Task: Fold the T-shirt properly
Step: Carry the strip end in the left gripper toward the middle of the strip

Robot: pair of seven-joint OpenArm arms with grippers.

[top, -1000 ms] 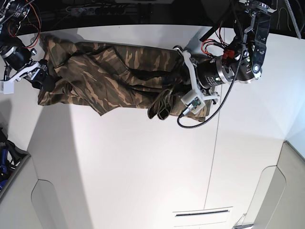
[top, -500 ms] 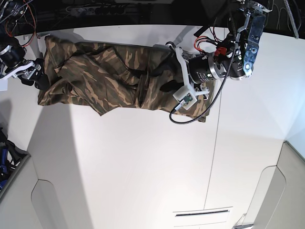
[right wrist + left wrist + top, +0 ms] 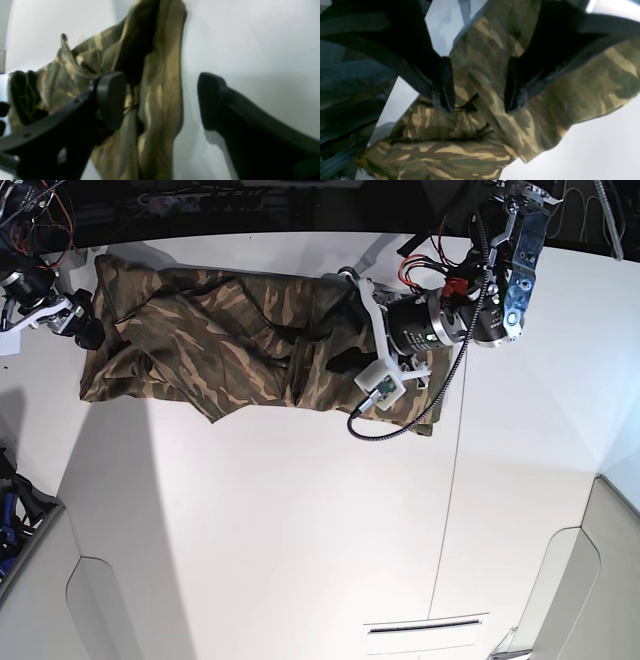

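The camouflage T-shirt (image 3: 200, 350) lies spread in a long band across the far part of the white table (image 3: 300, 530). My left gripper (image 3: 335, 340) hovers over the shirt's right part. In the left wrist view it (image 3: 477, 107) is open, with folded cloth (image 3: 480, 57) below and between its black fingers (image 3: 442, 85). My right gripper (image 3: 85, 325) is at the shirt's left edge. In the right wrist view it (image 3: 160, 100) is open, and a raised cloth edge (image 3: 155, 82) stands between the fingers, next to the left one (image 3: 110, 100).
Cables and dark equipment (image 3: 200, 200) run along the table's far edge. A thin seam (image 3: 455, 480) crosses the table on the right. A slot (image 3: 425, 627) sits near the front edge. Blue items (image 3: 10, 515) lie off the table at the left.
My left gripper has moved left over the shirt, and the bunched flap that hung at the front edge now lies on the shirt. My right gripper has shifted toward the far edge.
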